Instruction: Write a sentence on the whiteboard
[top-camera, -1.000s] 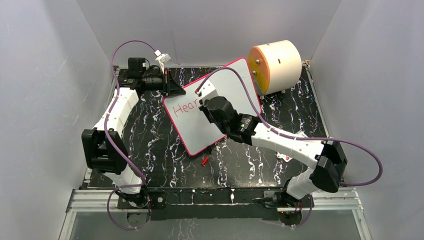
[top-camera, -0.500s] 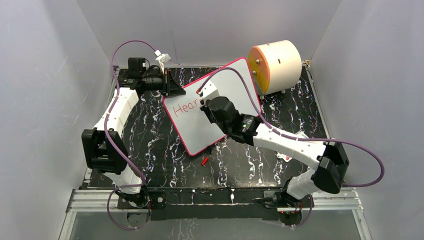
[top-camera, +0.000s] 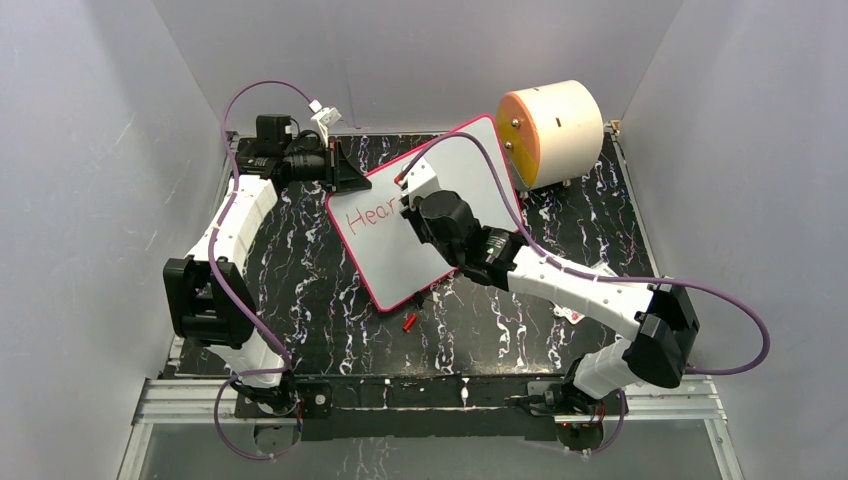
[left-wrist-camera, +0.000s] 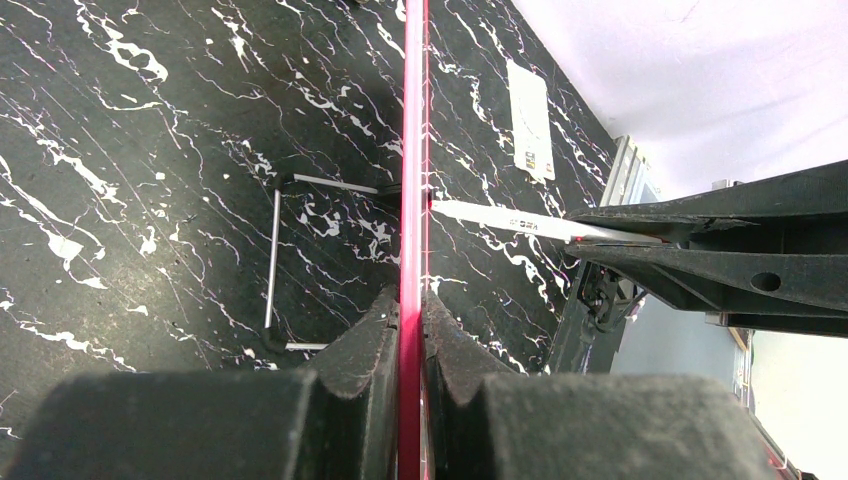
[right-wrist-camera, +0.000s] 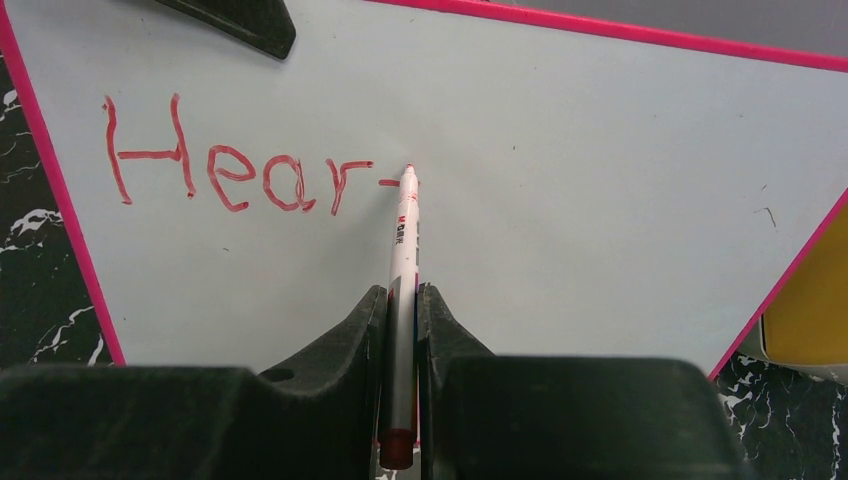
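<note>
The whiteboard (top-camera: 390, 265) with its pink-red rim stands tilted at mid-table. My left gripper (top-camera: 350, 172) is shut on its far-left edge; in the left wrist view the jaws (left-wrist-camera: 411, 300) pinch the red rim (left-wrist-camera: 412, 150) edge-on. My right gripper (right-wrist-camera: 401, 295) is shut on a white marker (right-wrist-camera: 403, 240) whose red tip touches the board. The sentence (right-wrist-camera: 220, 170) reads "Hear" in red, followed by a short dash-like stroke at the tip. From above, the right gripper (top-camera: 412, 205) covers the end of the lettering (top-camera: 368, 216).
A cream cylinder with an orange face (top-camera: 555, 130) stands at the back right, close to the board's corner. A small red cap (top-camera: 409, 322) lies on the black marbled table below the board. A thin wire stand (left-wrist-camera: 275, 260) sits behind the board.
The right gripper with the marker has barely moved. The left arm and the board have not moved.
</note>
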